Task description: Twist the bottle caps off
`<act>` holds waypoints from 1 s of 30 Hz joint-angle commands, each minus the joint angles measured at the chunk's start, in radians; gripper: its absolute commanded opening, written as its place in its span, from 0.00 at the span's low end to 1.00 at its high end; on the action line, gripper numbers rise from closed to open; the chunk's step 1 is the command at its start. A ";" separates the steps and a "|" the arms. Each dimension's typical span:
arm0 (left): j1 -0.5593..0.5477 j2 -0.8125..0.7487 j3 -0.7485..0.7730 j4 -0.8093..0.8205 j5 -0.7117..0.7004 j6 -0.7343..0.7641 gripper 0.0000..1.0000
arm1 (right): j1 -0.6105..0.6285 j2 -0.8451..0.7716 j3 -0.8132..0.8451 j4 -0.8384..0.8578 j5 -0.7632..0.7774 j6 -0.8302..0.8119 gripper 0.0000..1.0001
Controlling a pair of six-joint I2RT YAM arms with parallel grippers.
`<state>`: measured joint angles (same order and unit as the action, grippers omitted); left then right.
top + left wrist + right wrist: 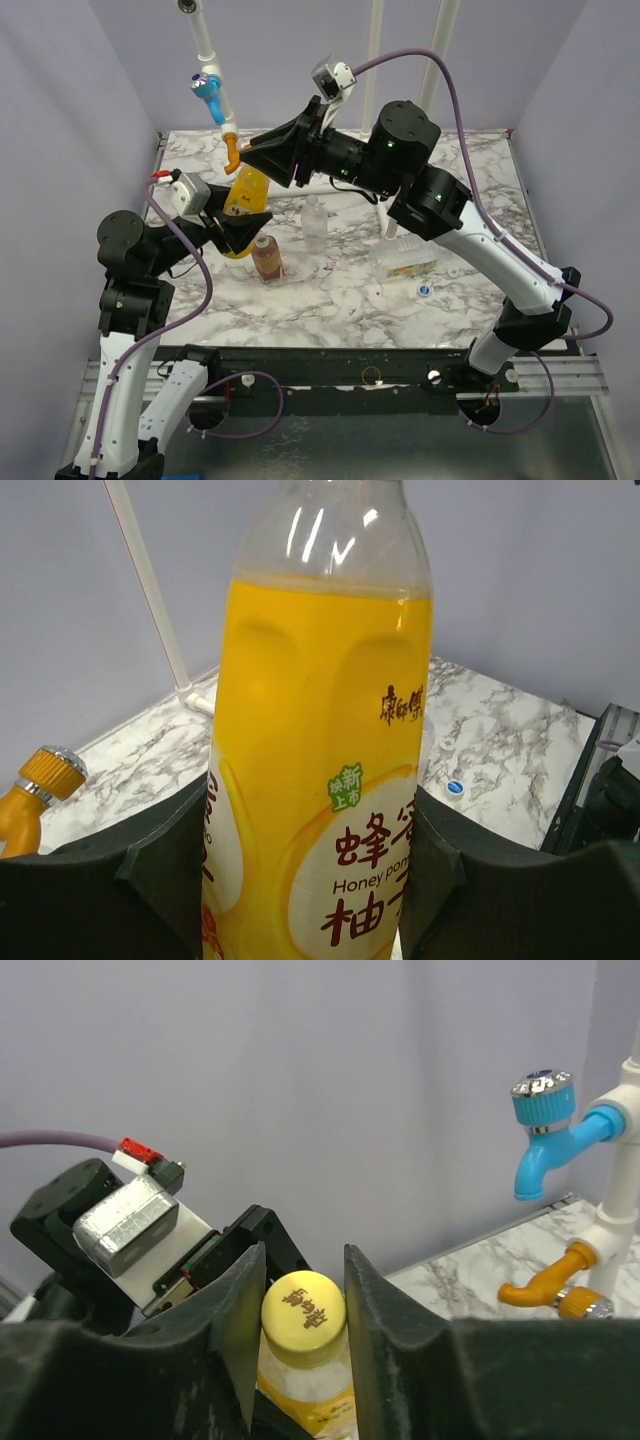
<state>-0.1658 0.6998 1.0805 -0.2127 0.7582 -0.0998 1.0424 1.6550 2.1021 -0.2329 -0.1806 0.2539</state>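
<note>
The right tool [302,1278] pinches the small round yellow plastic cap [303,1310]; the left tool [310,815] clamps the yellow-orange plastic bottle [320,720] below it, near the counter's [480,175] left edge.

Left arm [112,390], right arm [500,255]: white link shells, black round joint housings; green lights on the right's. Purple cables [452,100] loop along both. My left tool [240,232] and right tool [262,155]: matte black wedge fingers. Silver camera block [190,190], red connector [160,177], at left wrist.
</note>
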 commanded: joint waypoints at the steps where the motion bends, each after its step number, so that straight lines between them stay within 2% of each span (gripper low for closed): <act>1: 0.002 0.001 0.004 0.009 0.003 -0.006 0.01 | 0.005 0.000 -0.013 0.012 -0.011 -0.006 0.31; 7: 0.003 0.020 0.034 0.008 0.088 -0.074 0.01 | 0.006 -0.028 -0.053 0.052 -0.034 -0.044 0.01; 12: 0.003 0.044 0.078 0.011 0.256 -0.185 0.00 | 0.003 -0.111 -0.164 0.172 -0.193 -0.104 0.01; 17: 0.003 0.088 0.127 0.027 0.489 -0.337 0.00 | 0.000 -0.180 -0.269 0.311 -0.642 -0.106 0.01; 21: 0.003 0.100 0.145 0.049 0.559 -0.410 0.00 | -0.010 -0.190 -0.281 0.349 -0.920 -0.066 0.01; 24: 0.003 0.097 0.145 0.062 0.559 -0.424 0.00 | -0.017 -0.203 -0.312 0.412 -0.990 -0.033 0.01; 27: 0.002 0.093 0.141 0.071 0.552 -0.429 0.01 | -0.022 -0.224 -0.340 0.427 -0.925 -0.043 0.01; 28: 0.003 0.092 0.139 0.072 0.549 -0.429 0.00 | -0.021 -0.232 -0.342 0.418 -0.862 -0.057 0.02; 29: 0.003 0.090 0.137 0.076 0.545 -0.429 0.00 | -0.022 -0.237 -0.346 0.410 -0.785 -0.066 0.13; 30: 0.003 0.086 0.133 0.078 0.539 -0.424 0.00 | -0.021 -0.243 -0.354 0.411 -0.664 -0.067 0.34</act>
<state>-0.1772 0.7742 1.2114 -0.1650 1.3968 -0.4438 1.0088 1.4574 1.7813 0.2050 -0.9165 0.1860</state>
